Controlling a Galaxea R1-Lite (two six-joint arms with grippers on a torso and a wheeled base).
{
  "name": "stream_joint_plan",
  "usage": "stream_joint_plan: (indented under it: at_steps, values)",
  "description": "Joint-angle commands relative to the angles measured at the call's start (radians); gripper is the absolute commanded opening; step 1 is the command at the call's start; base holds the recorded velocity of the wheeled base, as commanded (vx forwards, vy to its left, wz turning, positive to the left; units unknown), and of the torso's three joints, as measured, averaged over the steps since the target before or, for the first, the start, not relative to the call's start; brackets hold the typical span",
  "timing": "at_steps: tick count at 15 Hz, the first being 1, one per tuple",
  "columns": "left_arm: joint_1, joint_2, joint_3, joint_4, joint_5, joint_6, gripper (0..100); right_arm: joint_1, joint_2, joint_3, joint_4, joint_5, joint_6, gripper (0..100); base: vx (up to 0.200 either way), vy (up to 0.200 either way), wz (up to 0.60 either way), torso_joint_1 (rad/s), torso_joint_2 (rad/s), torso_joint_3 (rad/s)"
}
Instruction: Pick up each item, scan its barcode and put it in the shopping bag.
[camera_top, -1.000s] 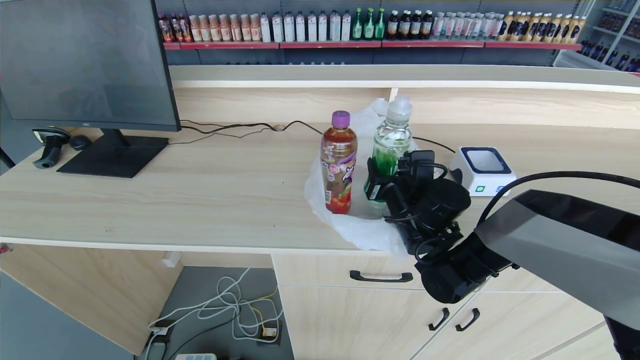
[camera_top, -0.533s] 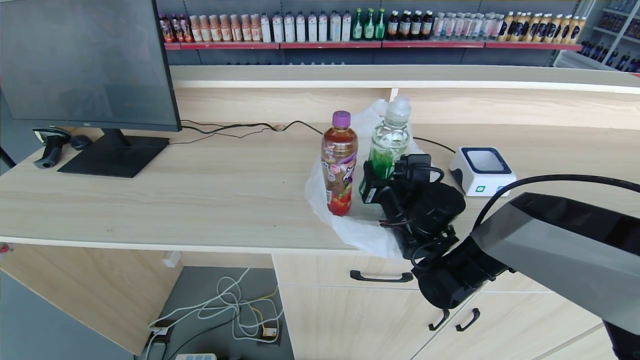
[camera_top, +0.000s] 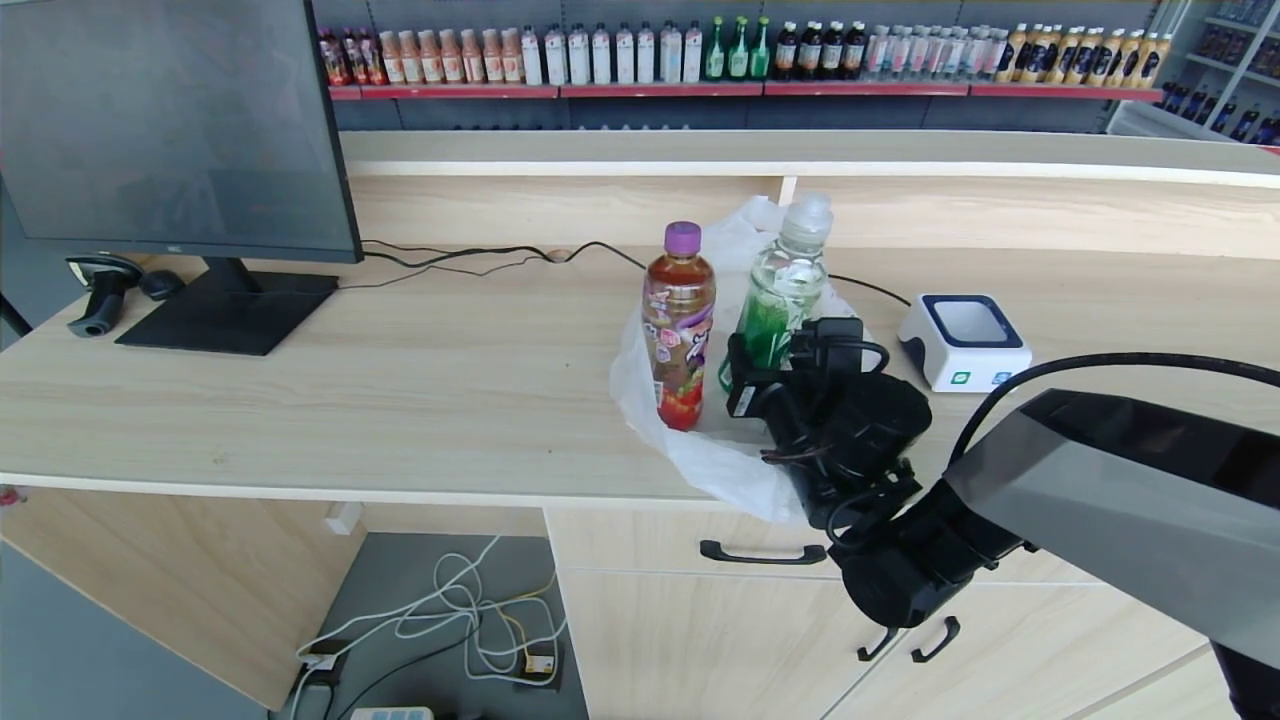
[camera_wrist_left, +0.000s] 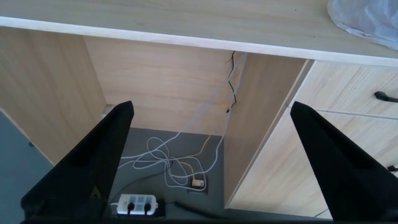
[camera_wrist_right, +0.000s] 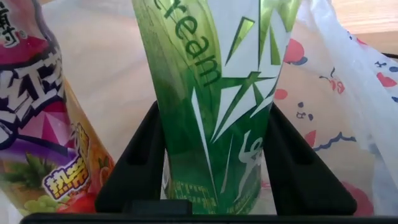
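Note:
A clear bottle with a green label (camera_top: 785, 290) leans slightly, its cap toward the right, over the white shopping bag (camera_top: 720, 460) on the counter. My right gripper (camera_top: 768, 365) is half open around its lower part. The right wrist view shows the green-label bottle (camera_wrist_right: 217, 106) between the black fingers (camera_wrist_right: 146, 149) of the right gripper (camera_wrist_right: 217, 134). A tea bottle with a purple cap (camera_top: 678, 325) stands upright on the bag just left of it, and that tea bottle (camera_wrist_right: 37, 112) is close beside the gripper. The left gripper (camera_wrist_left: 211, 162) hangs open in front of the counter's edge.
A white barcode scanner box (camera_top: 964, 338) sits on the counter right of the bottles. A monitor (camera_top: 170, 130) and a handheld scanner (camera_top: 95, 290) stand at the far left. A raised back ledge (camera_top: 800, 165) bounds the counter. Cables lie on the floor (camera_wrist_left: 174, 168) under it.
My right gripper has shifted the green-label bottle slightly left, nearer the tea bottle, and the bottle now leans with its cap to the right. The tea bottle has stayed put.

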Motion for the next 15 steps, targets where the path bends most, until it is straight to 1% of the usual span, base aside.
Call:
stream_joint_plan:
  at_steps: [1,4,9,13,15]
  values:
    - [0.000,0.000,0.000,-0.001,0.000,0.000,100,0.004,-0.002,-0.002,-0.006,0.001,-0.001,100,0.000,0.000,0.00,0.000,0.00,0.000]
    - [0.000,0.000,0.000,-0.002,0.000,0.000,100,0.020,-0.001,-0.003,-0.006,0.001,0.004,100,0.000,0.000,0.00,0.000,0.00,0.000]
    - [0.000,0.000,0.000,-0.001,0.000,0.000,100,0.019,-0.010,-0.012,-0.006,0.001,0.004,100,0.000,0.000,0.00,0.000,0.00,0.000]
    - [0.000,0.000,0.000,-0.001,0.000,0.001,100,0.028,-0.037,0.020,-0.006,0.001,0.004,100,0.000,0.000,0.00,0.000,0.00,0.000]
    - [0.000,0.000,0.000,0.001,0.000,0.001,100,0.028,-0.091,0.047,-0.006,0.001,0.002,100,0.000,0.000,0.00,0.000,0.00,0.000]
